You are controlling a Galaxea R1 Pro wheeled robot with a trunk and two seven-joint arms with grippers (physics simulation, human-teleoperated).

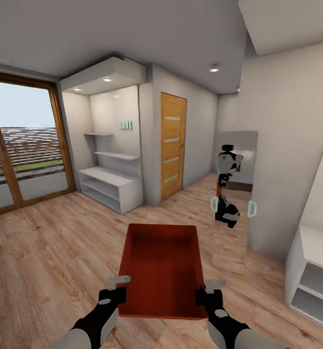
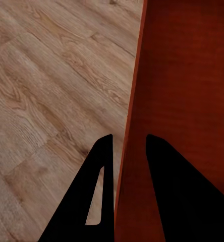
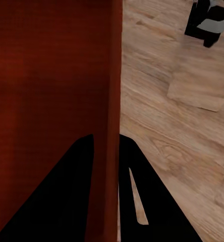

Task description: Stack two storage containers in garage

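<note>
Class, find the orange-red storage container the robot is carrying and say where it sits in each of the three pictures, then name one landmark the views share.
Head view: storage container at lower centre, between the left gripper and right gripper.
Left wrist view: container wall fills the right side, clamped between the fingers.
Right wrist view: container fills the left side.
Shared landmark: light wood plank floor.

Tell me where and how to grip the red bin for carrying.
Pinch the red bin by its two thin long side walls, one gripper from each side, near its close end. The left gripper and right gripper already straddle those walls, one finger inside, one outside.
</note>
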